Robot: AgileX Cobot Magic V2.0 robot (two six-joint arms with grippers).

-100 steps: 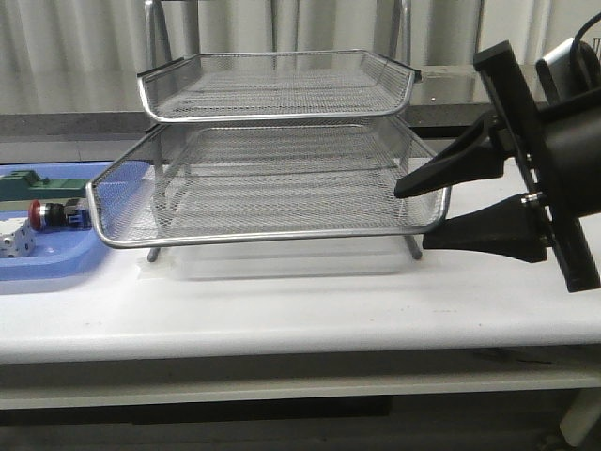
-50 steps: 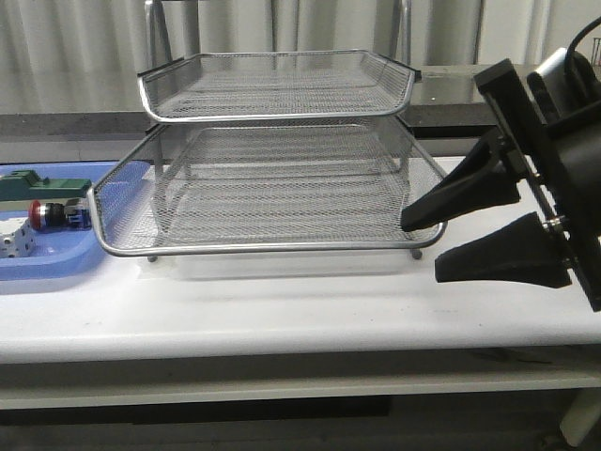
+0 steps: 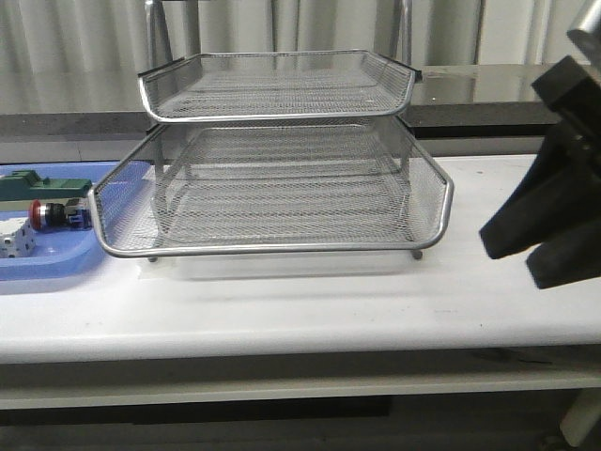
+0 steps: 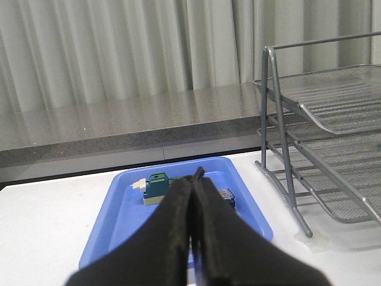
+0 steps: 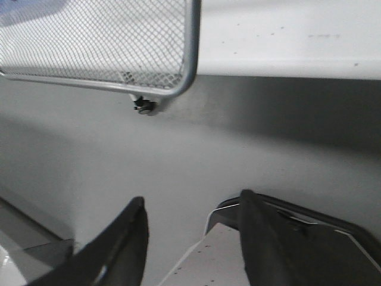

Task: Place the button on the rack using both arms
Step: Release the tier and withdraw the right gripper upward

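Observation:
The button (image 3: pixel 52 214), with its red head and blue rear block, lies in the blue tray (image 3: pixel 42 271) at the far left. In the left wrist view only its blue end (image 4: pixel 228 196) shows, past my fingers. The silver wire-mesh rack (image 3: pixel 282 202) stands mid-table; its front corner and one foot show in the right wrist view (image 5: pixel 178 53). My left gripper (image 4: pixel 196 176) is shut and empty, hovering short of the tray; it is out of the front view. My right gripper (image 3: pixel 512 258) is open and empty, right of the rack and apart from it; it also shows in its wrist view (image 5: pixel 193 202).
A green block (image 4: pixel 158 186) and a white cube (image 3: pixel 17 242) share the blue tray (image 4: pixel 125 220) with the button. The rack's thin legs (image 4: pixel 284 161) stand just right of the tray. A grey counter and curtains run behind the table.
My right gripper has drawn away from the rack's front-right corner, moving right and toward the camera. The front edge of the rack's lower basket has sunk a little; the button has stayed put.

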